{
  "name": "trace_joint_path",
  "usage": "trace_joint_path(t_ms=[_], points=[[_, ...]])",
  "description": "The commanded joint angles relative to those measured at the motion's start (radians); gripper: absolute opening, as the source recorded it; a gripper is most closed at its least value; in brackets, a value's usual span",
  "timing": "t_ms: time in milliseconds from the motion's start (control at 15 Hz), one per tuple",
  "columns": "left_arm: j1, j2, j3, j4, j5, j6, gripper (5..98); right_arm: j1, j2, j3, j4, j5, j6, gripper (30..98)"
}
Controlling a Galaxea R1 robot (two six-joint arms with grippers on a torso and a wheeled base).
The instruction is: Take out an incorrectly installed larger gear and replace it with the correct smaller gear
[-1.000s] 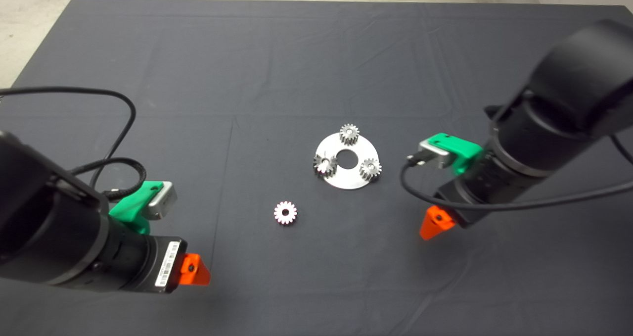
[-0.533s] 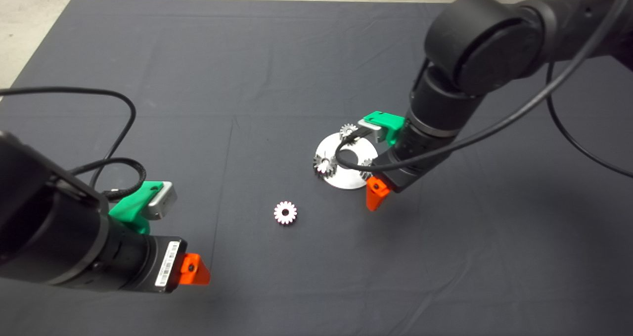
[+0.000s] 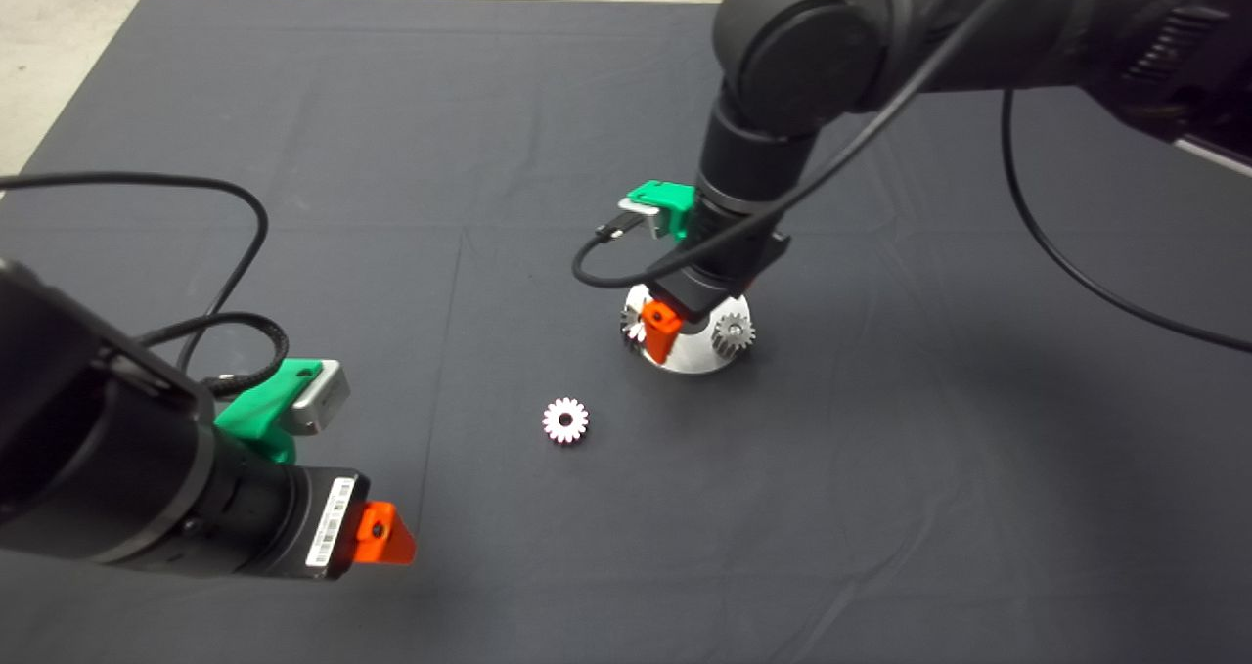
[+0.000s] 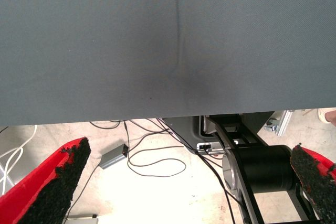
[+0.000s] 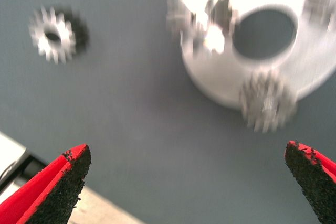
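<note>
I see nothing swapped yet: the larger gear (image 5: 206,29) sits on the round plate (image 5: 262,85) mid-mat, the smaller gear (image 3: 565,420) lies loose nearer the front edge. My right gripper (image 5: 186,184) hovers over the plate, fingers spread, empty; left gripper (image 4: 189,182) waits spread at the front-left corner.

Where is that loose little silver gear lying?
The smaller gear lies flat on the dark mat, left of and nearer than the round metal plate.

My right gripper (image 3: 663,332) hides much of the round plate (image 3: 696,356) and most of the larger gear (image 3: 634,328) from above. My wrist view blurs the larger gear's teeth; the plate runs off the edge.
</note>
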Motion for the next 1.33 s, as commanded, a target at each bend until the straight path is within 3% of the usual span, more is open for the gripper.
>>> trace_joint_path(t_ms=[0, 800, 1267], points=[[-0.016, -0.001, 0.016, -0.021, 0.001, -0.004, 98.1, 0.009, 0.082, -0.164, -0.117, -0.095, -0.133, 97.7], [-0.016, 0.015, 0.016, -0.021, 0.001, -0.002, 98.1, -0.027, 0.081, -0.065, -0.27, -0.095, -0.133, 97.7], [-0.014, 0.015, 0.018, -0.023, 0.001, -0.004, 98.1, -0.099, 0.079, -0.066, -0.316, -0.095, -0.133, 97.7]])
